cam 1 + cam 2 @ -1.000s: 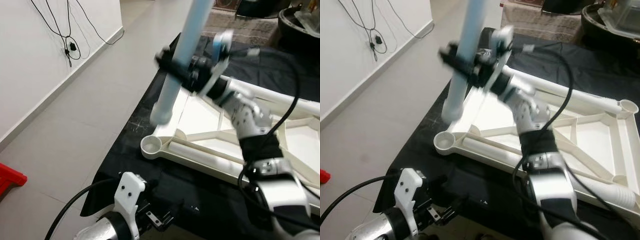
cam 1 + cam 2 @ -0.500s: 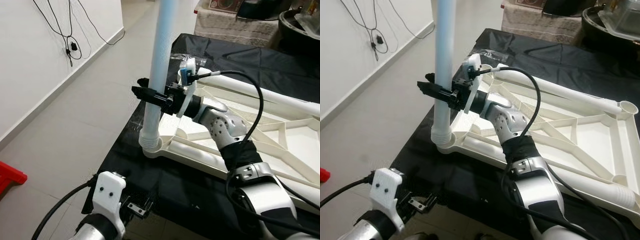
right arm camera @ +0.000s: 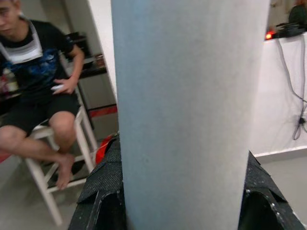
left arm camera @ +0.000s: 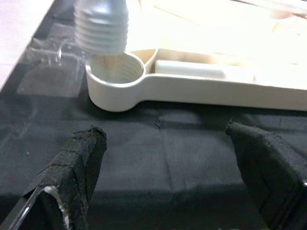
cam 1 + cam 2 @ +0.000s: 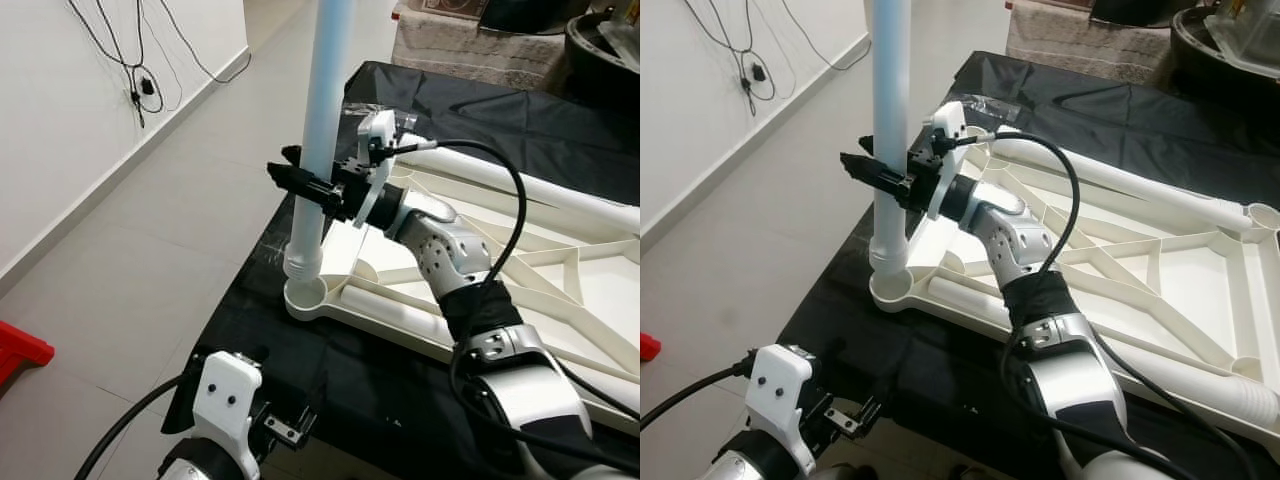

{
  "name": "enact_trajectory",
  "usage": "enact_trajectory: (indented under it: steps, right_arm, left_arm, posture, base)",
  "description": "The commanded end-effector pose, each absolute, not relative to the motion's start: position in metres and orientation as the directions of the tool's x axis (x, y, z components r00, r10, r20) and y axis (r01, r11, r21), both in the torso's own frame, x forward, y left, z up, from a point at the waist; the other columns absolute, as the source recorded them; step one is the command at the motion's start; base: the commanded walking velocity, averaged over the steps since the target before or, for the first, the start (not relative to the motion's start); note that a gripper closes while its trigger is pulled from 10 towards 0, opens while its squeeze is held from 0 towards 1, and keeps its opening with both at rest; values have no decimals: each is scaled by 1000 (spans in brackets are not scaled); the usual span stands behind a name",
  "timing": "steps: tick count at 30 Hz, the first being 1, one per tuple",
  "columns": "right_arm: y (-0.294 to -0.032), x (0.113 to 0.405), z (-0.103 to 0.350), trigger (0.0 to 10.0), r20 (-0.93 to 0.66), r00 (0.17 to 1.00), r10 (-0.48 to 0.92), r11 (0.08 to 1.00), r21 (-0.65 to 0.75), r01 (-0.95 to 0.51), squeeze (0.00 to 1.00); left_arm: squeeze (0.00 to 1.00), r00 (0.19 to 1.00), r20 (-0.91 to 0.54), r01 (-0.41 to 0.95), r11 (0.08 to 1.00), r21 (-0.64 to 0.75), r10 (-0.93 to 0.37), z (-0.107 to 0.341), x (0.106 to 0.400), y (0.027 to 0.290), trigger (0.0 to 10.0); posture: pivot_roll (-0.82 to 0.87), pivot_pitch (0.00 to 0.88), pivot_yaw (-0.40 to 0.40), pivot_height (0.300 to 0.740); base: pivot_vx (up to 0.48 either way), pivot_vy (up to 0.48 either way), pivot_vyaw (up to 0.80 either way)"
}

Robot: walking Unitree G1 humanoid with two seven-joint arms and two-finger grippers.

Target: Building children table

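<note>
Upside-down white plastic children's tabletop (image 5: pixel 470 290), ribbed underside facing up, lies on the black cloth (image 5: pixel 330 370) that covers the work surface, with its round corner socket (image 5: pixel 305 297) at the cloth's near left edge. And the pale blue-white cylindrical table leg (image 5: pixel 322 130) stands upright right over that socket, its ribbed threaded end (image 4: pixel 101 26) hovering at the socket's mouth — in the left wrist view the threads sit just above the rim, slightly off to one side, and whether they touch I cannot tell. The right gripper (image 5: pixel 300 183) is clamped around the leg partway up, black fingers (image 3: pixel 103 184) on either side of the tube, silver right arm reaching out across the tabletop with its black cable looping behind. Down low, the left gripper (image 4: pixel 168 177) hangs near the front edge of the cloth, its two tape-wrapped fingers spread wide with nothing between them, pointing towards the socket. Another white leg (image 5: pixel 1120 185) lies flat along the tabletop's far side. Beyond the leg in the right wrist view, a person in a black shirt (image 3: pixel 33 81) sits on a white stool (image 3: pixel 43 177). Black cables (image 5: pixel 120 50) hang down the white wall on the left, above the pale tiled floor (image 5: pixel 150 230).
</note>
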State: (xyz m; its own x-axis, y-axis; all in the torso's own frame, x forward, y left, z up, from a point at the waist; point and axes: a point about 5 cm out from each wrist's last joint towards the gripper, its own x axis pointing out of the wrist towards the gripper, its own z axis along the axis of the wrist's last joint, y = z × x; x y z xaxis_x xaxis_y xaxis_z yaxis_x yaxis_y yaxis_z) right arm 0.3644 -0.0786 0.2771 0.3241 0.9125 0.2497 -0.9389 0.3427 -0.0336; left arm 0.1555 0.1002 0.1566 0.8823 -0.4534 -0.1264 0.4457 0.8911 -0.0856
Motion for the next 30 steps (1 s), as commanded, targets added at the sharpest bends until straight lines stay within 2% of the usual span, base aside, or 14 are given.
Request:
enact_trajectory:
  steps: [1, 2, 6, 23, 27, 30]
  right_arm:
    - [-82, 362, 269, 0, 212, 301, 930, 309, -7, -951, 0]
    - [-85, 359, 268, 0, 203, 261, 944, 263, 16, -965, 0]
    - [-88, 355, 269, 0, 213, 224, 951, 221, 42, -974, 0]
    - [-75, 345, 262, 0, 245, 189, 951, 174, 80, -981, 0]
    - [-73, 345, 259, 0, 234, 200, 951, 187, 79, -979, 0]
    - [-74, 352, 253, 0, 199, 285, 938, 283, 38, -958, 0]
  left_arm:
    - [0, 882, -139, 443, 893, -81, -451, 155, 153, 100, 10000]
    - [0, 881, -140, 445, 892, -81, -453, 155, 153, 100, 10000]
    - [0, 879, -140, 449, 890, -82, -456, 155, 152, 99, 10000]
    - [0, 873, -145, 457, 885, -85, -465, 154, 151, 97, 10000]
    - [0, 872, -145, 459, 884, -84, -467, 154, 150, 97, 10000]
    - [0, 872, -144, 460, 884, -84, -467, 154, 150, 97, 10000]
  posture:
    - [145, 238, -65, 740]
    - [143, 236, -63, 740]
    - [144, 231, -62, 740]
    - [143, 216, -57, 740]
    - [143, 214, -58, 740]
    - [141, 212, -60, 740]
  base:
    - [0, 0, 0]
    - [0, 0, 0]
    - [0, 0, 0]
    - [0, 0, 0]
    - [0, 0, 0]
    - [0, 0, 0]
